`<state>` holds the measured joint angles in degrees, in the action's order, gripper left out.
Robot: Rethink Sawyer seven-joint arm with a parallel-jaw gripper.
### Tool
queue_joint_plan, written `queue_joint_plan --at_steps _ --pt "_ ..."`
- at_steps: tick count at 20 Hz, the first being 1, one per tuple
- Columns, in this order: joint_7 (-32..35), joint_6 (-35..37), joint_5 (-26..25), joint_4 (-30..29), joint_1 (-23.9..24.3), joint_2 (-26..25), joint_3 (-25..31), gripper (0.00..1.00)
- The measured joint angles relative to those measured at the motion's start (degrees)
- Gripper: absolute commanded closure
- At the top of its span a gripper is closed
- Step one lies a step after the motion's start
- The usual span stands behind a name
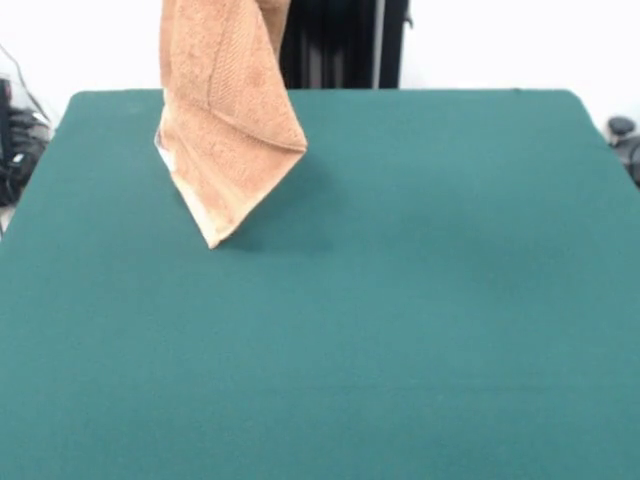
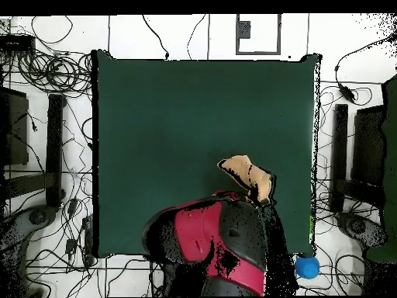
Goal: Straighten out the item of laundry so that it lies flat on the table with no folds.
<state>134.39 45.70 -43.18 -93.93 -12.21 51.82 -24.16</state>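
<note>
The gripper itself is out of sight: the front view cuts off above it and the overhead view shows only the red and black arm [image 2: 217,244] covering it, so whether it is spread or closed cannot be told. The towel [image 1: 225,130] hangs from the top of the frame, well off flat. It drapes in a long fold, orange-tan terry with a woven band running down it, tapering to a pale lower corner that meets or nearly meets the table [image 1: 400,330]. A bit of white shows at its left edge
</note>
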Motion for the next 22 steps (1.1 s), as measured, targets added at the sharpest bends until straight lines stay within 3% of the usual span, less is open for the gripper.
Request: queue_joint_plan --at_steps 3,5,7,8,11,13,14,15,19,22 --pt "0.00 -2.92 0.76 -0.45 2.46 -0.16 0.44 1.00" --pt "0.00 -7.54 2.42 -1.70 7.30 0.62 2.85 1.00" --pt "-0.10 -14.04 4.82 -4.14 15.86 1.79 8.52 1.00" --pt "-0.35 -20.15 6.46 -6.96 25.42 2.22 15.81 1.00" --pt "-0.99 -26.79 7.37 -11.02 38.74 2.13 27.03 1.00" --pt "-1.65 -28.62 7.49 -12.99 46.25 1.76 33.41 1.00" --pt "-2.85 -29.02 7.59 -14.44 53.85 0.89 39.43 1.00" --pt "-3.69 -28.98 7.67 -15.13 58.54 0.20 42.88 1.00" --pt "-7.95 -27.32 7.60 -16.07 74.01 -2.98 52.81 1.00" --pt "-11.05 -25.62 7.60 -16.06 81.01 -4.86 56.62 1.00"
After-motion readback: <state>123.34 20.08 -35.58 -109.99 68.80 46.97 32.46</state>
